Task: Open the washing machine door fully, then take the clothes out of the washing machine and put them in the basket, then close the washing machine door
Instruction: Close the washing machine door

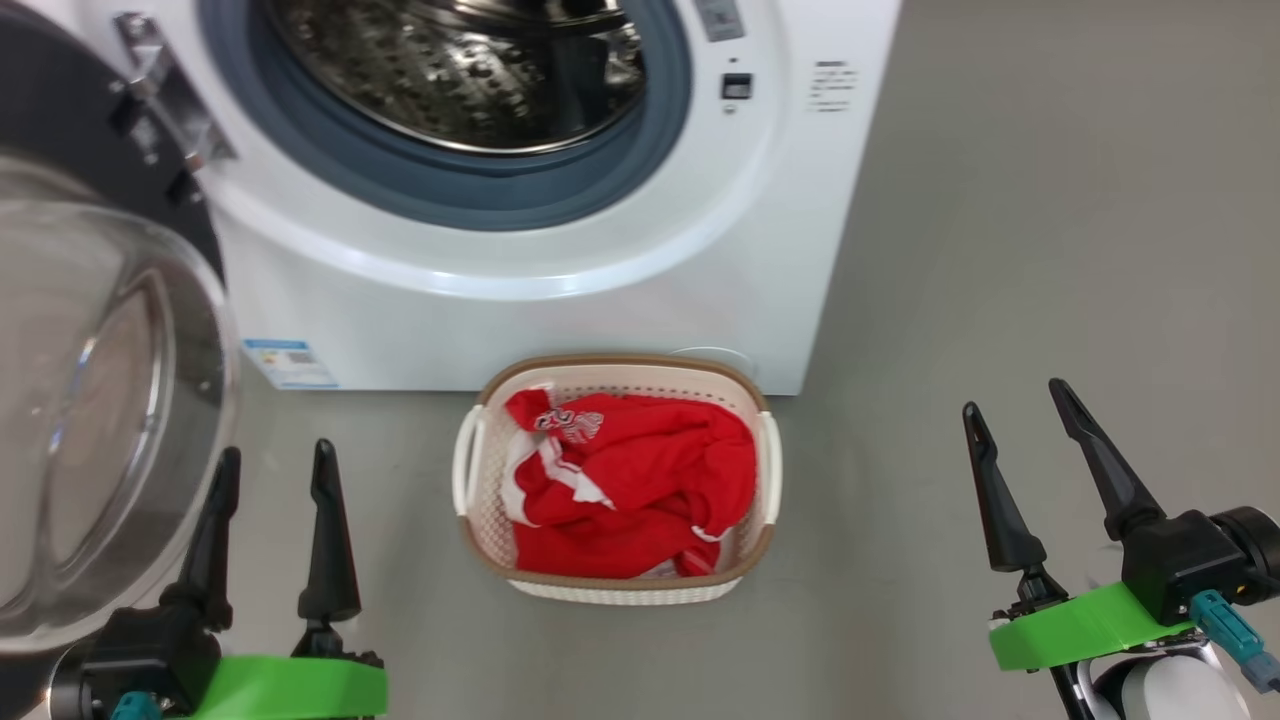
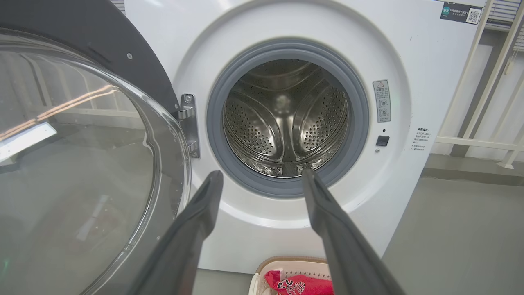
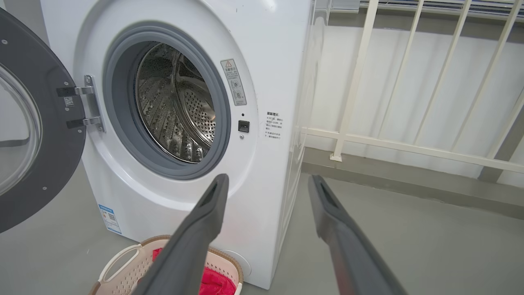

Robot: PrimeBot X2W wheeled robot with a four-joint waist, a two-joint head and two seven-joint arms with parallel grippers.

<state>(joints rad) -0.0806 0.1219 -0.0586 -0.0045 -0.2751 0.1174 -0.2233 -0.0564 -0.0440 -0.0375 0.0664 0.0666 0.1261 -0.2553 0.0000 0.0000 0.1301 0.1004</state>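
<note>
Left gripper (image 1: 277, 450) and right gripper (image 1: 1014, 398) hang released and empty before the washing machine (image 1: 560, 320); clothes (image 1: 640, 490) fill the basket (image 1: 610, 362), so swinging the open washing machine door (image 1: 100, 420) shut seems next.

Washing machine door (image 2: 82, 164) wide open (clothes (image 2: 301, 284) in basket (image 2: 282, 262)).

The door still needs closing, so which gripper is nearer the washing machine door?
Left. The left gripper is close beside the open washing machine door, by its lower edge. The right gripper is far off, on the other side of the basket.
</note>
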